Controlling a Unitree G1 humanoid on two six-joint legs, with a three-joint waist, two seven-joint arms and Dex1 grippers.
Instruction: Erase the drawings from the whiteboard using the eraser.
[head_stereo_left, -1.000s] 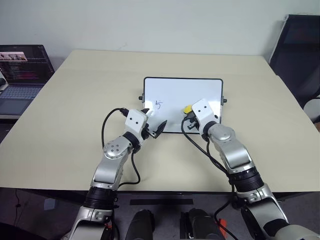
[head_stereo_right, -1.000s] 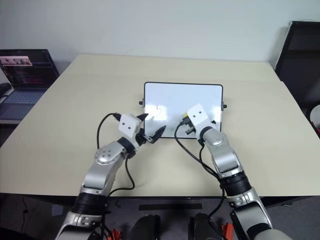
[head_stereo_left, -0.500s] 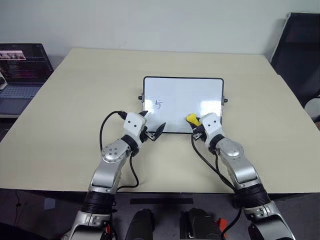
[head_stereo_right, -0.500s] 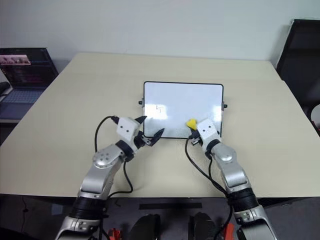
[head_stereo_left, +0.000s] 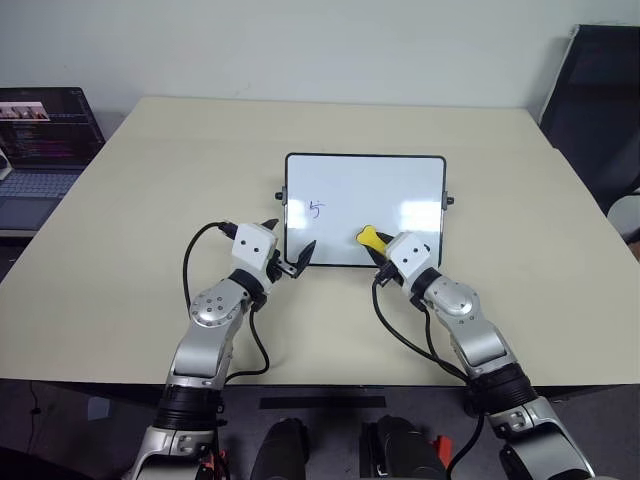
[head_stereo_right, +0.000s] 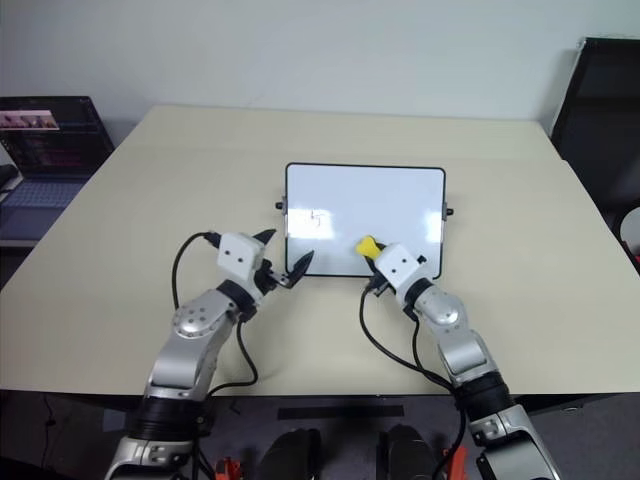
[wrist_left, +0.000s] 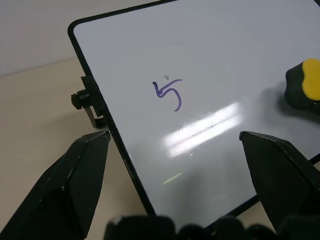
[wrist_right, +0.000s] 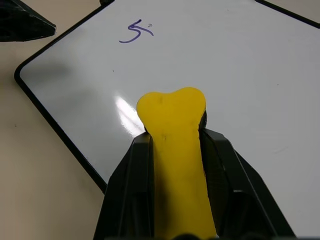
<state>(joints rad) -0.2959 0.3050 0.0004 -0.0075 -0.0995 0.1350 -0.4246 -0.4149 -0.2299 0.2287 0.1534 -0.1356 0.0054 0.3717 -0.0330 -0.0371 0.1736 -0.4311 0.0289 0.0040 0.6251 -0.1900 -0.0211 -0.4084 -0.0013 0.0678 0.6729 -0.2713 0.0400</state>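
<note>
eraser (wrist_right: 176, 150) clamped in right gripper (head_stereo_left: 383, 246) at whiteboard's (head_stereo_left: 400, 185) 6 o'clock edge; "5" (head_stereo_left: 317, 209) toward 9 o'clock; left gripper (head_stereo_left: 287, 248) fingers apart.

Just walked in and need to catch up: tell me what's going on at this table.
A humanoid robot is wiping a whiteboard propped up on the table. Its right end effector is shut on a yellow eraser, held over the board's near edge. One drawing, a handwritten "5", is on the board's left part, apart from the eraser. The left end effector is open at the board's near left corner, one finger off the board's side, the other over it, holding nothing. A laptop sits far left.
</note>
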